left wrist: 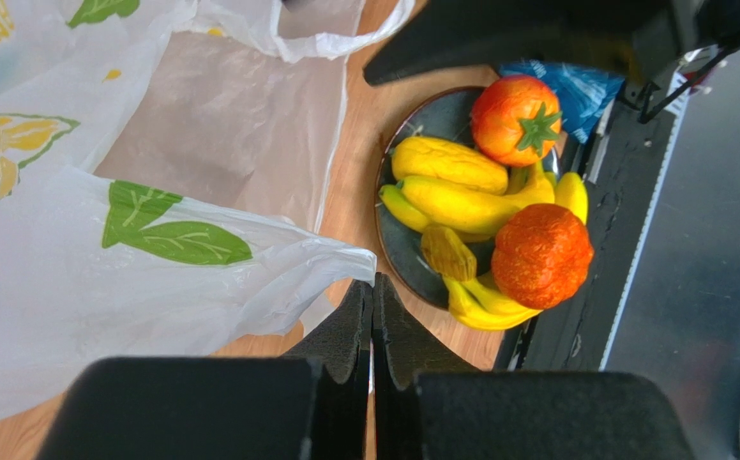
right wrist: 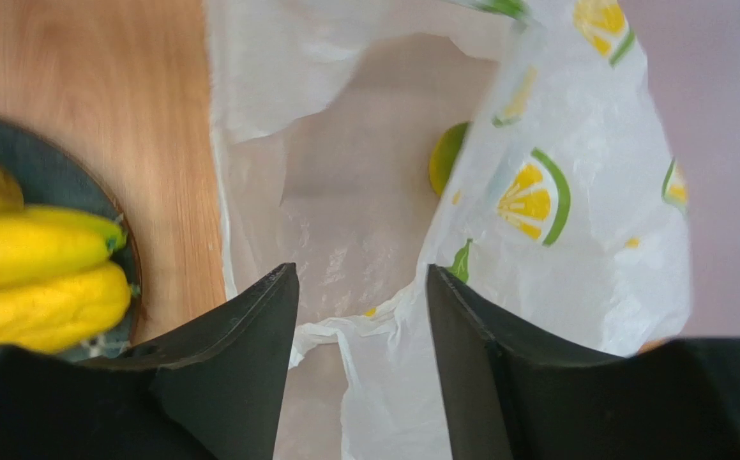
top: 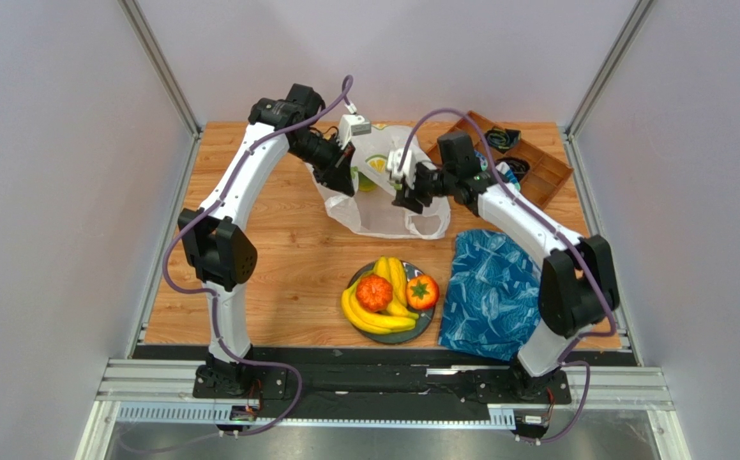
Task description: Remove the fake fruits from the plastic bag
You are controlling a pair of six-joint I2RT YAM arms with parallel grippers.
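Observation:
The white plastic bag (top: pixel 383 196) with lemon prints lies at the back middle of the table, its top lifted. My left gripper (top: pixel 348 179) is shut on the bag's edge (left wrist: pixel 278 278); its fingertips (left wrist: pixel 373 280) are pressed together. My right gripper (top: pixel 405 196) is open, its jaws either side of a bunched bag edge (right wrist: pixel 383 321) without closing on it. A greenish fruit (right wrist: pixel 445 158) shows inside the bag. On a dark plate (top: pixel 426 326) lie yellow bananas (top: pixel 390 299), an orange ball (top: pixel 374 292) and a red-orange fruit (top: pixel 422 291).
A blue patterned cloth (top: pixel 489 287) lies right of the plate. A wooden box (top: pixel 527 158) with dark cables stands at the back right. The plate (left wrist: pixel 393 240) with its fruits also shows in the left wrist view, right of the bag.

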